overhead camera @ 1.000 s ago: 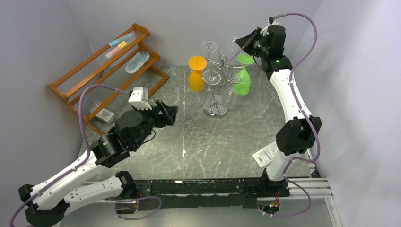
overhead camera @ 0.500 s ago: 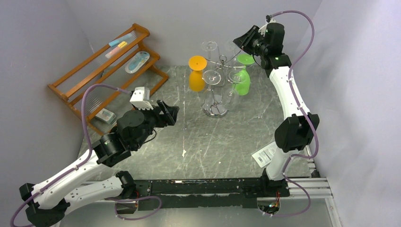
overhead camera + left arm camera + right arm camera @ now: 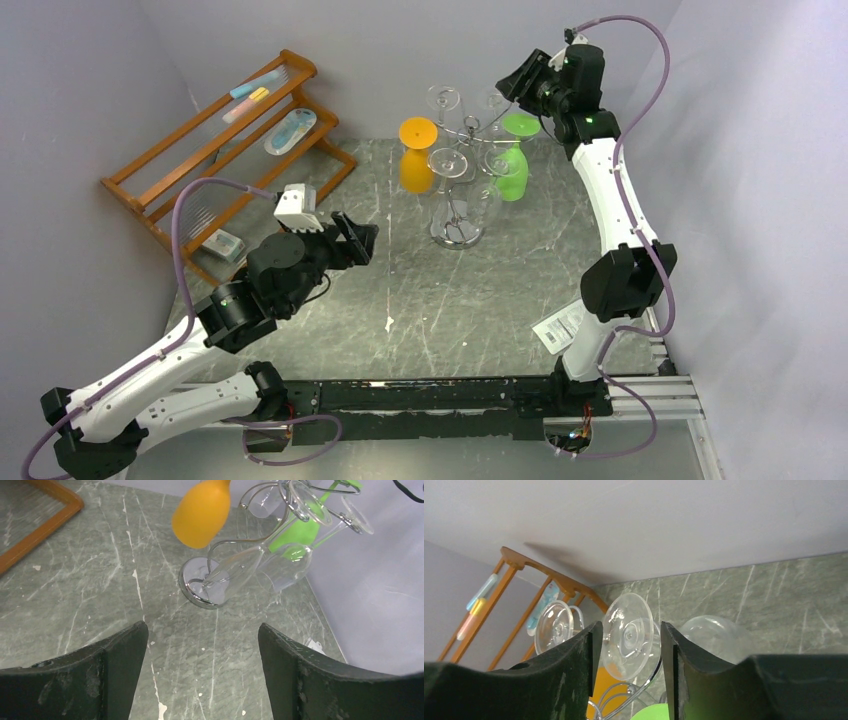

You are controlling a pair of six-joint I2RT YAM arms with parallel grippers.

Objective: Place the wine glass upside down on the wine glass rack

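The silver wire wine glass rack (image 3: pixel 455 236) stands at the back of the table, its chrome base (image 3: pixel 197 586) showing in the left wrist view. A clear wine glass (image 3: pixel 492 98) hangs upside down on its back right arm. Its round foot (image 3: pixel 629 650) shows between and just beyond the parted fingers of my right gripper (image 3: pixel 630 627), which is open and grips nothing. That right gripper (image 3: pixel 510 84) hovers high behind the rack. My left gripper (image 3: pixel 360 240) is open over bare table (image 3: pixel 202 650), short of the rack.
Orange (image 3: pixel 416 160), green (image 3: pixel 514 165) and other clear glasses (image 3: pixel 447 163) also hang on the rack. An orange-brown wooden shelf (image 3: pixel 230 150) with small items stands at the back left. A white tag (image 3: pixel 560 328) lies by the right arm's base. Walls close in behind and at both sides.
My right gripper's fingers have spread apart from shut, letting go of the clear glass, and it has drawn slightly up and back. The left arm has barely moved.
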